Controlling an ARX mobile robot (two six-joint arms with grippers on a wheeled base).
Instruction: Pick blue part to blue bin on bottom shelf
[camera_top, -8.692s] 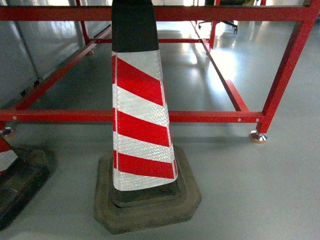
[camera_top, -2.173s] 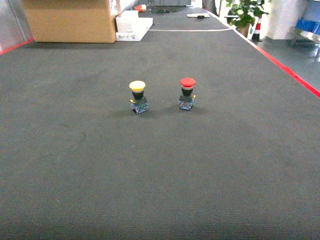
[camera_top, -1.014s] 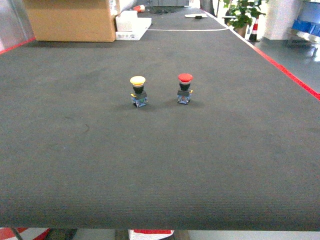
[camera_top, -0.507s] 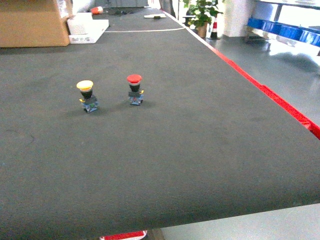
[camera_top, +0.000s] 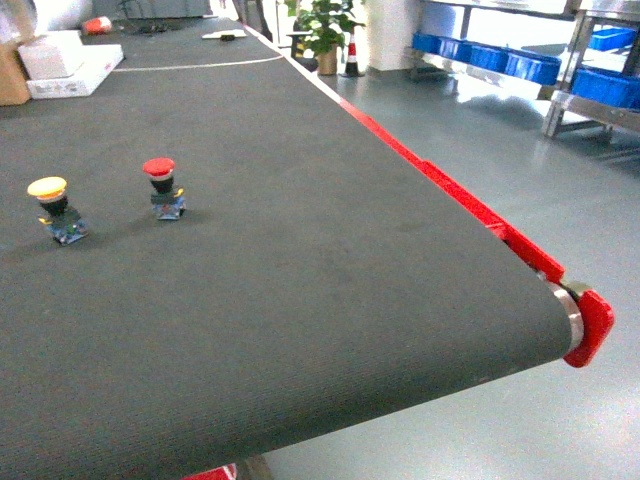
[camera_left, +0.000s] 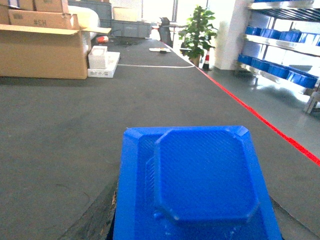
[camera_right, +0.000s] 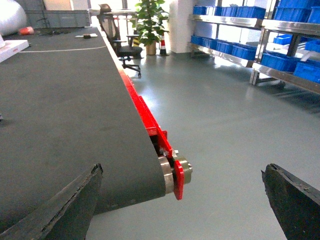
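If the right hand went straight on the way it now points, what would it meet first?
Nothing close: the open right hand points past the red-capped belt end roller over bare grey floor; depth beyond is unclear.

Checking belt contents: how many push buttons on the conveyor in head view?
2. The yellow-capped push button stands near the left edge of the picture; the red-capped push button stands to its right, apart from it. Any beyond the left frame edge would be hidden.

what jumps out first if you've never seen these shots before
In the left wrist view, a blue part fills the lower frame, held close to the camera above the dark conveyor belt. On the belt stand a yellow push button and a red push button, apart. Blue bins line steel racks at far right.
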